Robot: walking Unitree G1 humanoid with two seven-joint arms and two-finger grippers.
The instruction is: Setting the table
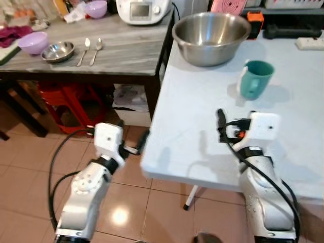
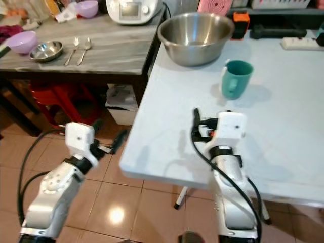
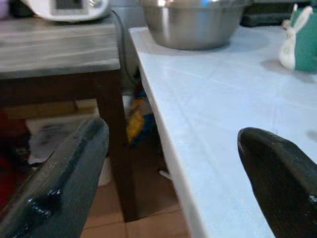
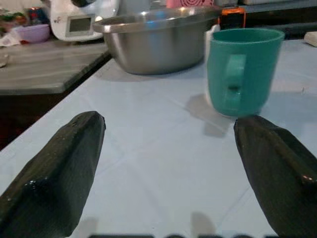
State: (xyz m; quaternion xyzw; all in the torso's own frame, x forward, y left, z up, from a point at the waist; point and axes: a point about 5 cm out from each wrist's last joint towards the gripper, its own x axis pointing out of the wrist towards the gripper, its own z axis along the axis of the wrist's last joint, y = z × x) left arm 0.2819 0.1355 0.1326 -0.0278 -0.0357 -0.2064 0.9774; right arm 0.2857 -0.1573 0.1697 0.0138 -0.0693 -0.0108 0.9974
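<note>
Closest in, the right gripper hangs just above the near part of the white table, with its two black fingers spread wide and nothing between them; the left gripper is off the near corner of that table, over the tiled floor, and its fingers are wide apart and empty too; one of its fingers sits on the table side and the other on the floor side of the table's edge. A little farther on stands a green mug, upright on the white table, straight ahead of the right gripper and apart from it; its handle faces the robot. Behind the mug, near the far corner, sits a big silver bowl, also upright. To the robot's left is a grey wooden table, right beside the white one; on it lie a fork and a spoon side by side, a small metal dish just beside them, and a purple bowl next to the dish; farther back stands a white kitchen machine and another purple bowl; red stools sit under the grey table.
</note>
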